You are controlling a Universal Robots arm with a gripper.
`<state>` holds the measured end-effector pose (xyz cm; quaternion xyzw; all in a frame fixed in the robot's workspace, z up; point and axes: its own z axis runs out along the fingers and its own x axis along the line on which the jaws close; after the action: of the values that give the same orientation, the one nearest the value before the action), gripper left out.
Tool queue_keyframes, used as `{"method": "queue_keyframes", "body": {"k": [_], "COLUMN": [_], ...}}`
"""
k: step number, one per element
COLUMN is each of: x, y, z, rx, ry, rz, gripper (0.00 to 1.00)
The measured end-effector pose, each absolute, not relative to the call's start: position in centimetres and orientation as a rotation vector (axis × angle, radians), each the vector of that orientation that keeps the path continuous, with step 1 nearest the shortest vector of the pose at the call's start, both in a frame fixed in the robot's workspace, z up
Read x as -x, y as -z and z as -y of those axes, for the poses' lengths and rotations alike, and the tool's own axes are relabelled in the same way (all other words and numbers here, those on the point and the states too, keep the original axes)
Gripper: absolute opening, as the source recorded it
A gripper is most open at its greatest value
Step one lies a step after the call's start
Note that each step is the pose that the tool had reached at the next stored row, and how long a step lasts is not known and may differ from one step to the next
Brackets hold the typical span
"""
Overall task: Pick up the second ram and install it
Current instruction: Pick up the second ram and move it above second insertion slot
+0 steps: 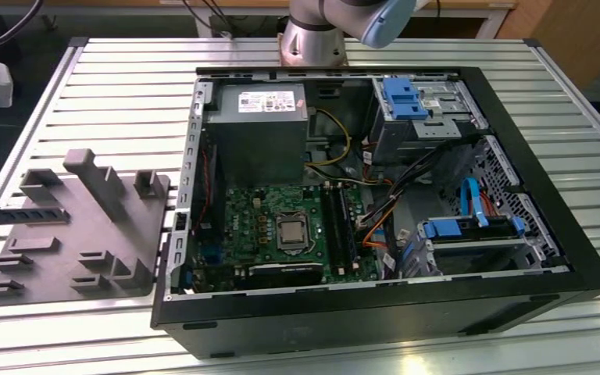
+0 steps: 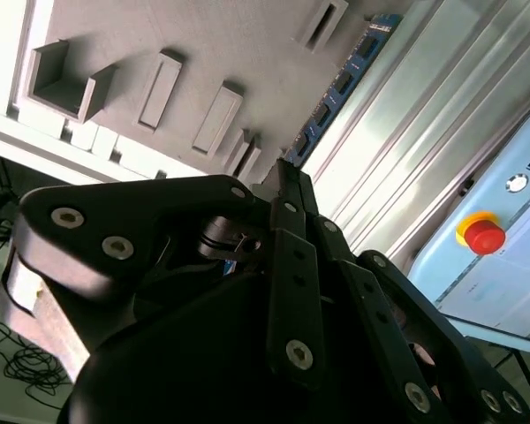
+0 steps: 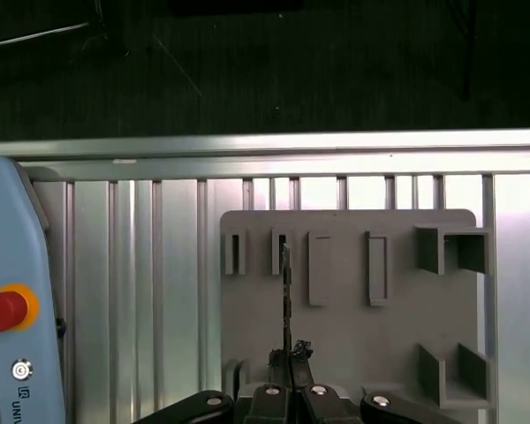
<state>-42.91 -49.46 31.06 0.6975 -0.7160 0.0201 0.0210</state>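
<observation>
The second ram (image 2: 340, 84), a long, thin, flat dark-blue circuit-board stick with a row of black chips, is clamped at 1 end between the closed fingers of the black gripper (image 2: 287, 172), whose linked arms are studded with round bolts. In the first wrist view the second ram (image 3: 285, 291) is seen edge-on as a narrow dark line. It reaches from the gripper (image 3: 287, 358) out over the matt grey plastic holder tray (image 3: 353, 336), which is moulded with rectangular slots and raised box-shaped pockets. Whether its far end touches the tray cannot be told. The tray is laid on a ribbed silver aluminium table (image 1: 123, 94). In the exterior view the tray (image 1: 91, 234) lies to the exterior view's left of an open black computer case (image 1: 383, 320), in which a green motherboard (image 1: 248, 226) is exposed.
</observation>
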Motion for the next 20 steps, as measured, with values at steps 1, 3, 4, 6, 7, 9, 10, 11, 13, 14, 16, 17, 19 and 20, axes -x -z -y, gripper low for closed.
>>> {"method": "queue_keyframes", "body": {"k": [1, 3, 4, 6, 7, 9, 10, 11, 13, 14, 16, 17, 19, 20], "x": [42.9, 42.9, 42.9, 42.9, 42.9, 42.9, 42.9, 42.9, 42.9, 42.9, 42.9, 42.9, 42.9, 42.9], "y": [-31.2, -31.4, -31.5, -31.7, -31.9, -32.1, -32.2, -32.3, -32.6, -32.7, -32.9, -33.0, -33.2, -33.2], "z": [49.5, 49.5, 49.5, 49.5, 49.5, 49.5, 49.5, 49.5, 49.5, 49.5, 49.5, 49.5, 49.5, 49.5], "rx": [-2.162, -2.162, -2.163, -2.163, -2.163, -2.163, -2.163, -2.163, -2.163, -2.163, -2.163, -2.163, -2.163, -2.163], "ry": [-0.062, -0.062, -0.062, -0.062, -0.062, -0.062, -0.062, -0.062, -0.062, -0.062, -0.061, -0.061, -0.061, -0.061], "rz": [2.220, 2.220, 2.220, 2.220, 2.220, 2.220, 2.220, 2.220, 2.220, 2.220, 2.221, 2.221, 2.221, 2.221], "gripper": [0.12, 0.12, 0.12, 0.12, 0.12, 0.12, 0.12, 0.12, 0.12, 0.12, 0.12, 0.12, 0.12, 0.12]}}
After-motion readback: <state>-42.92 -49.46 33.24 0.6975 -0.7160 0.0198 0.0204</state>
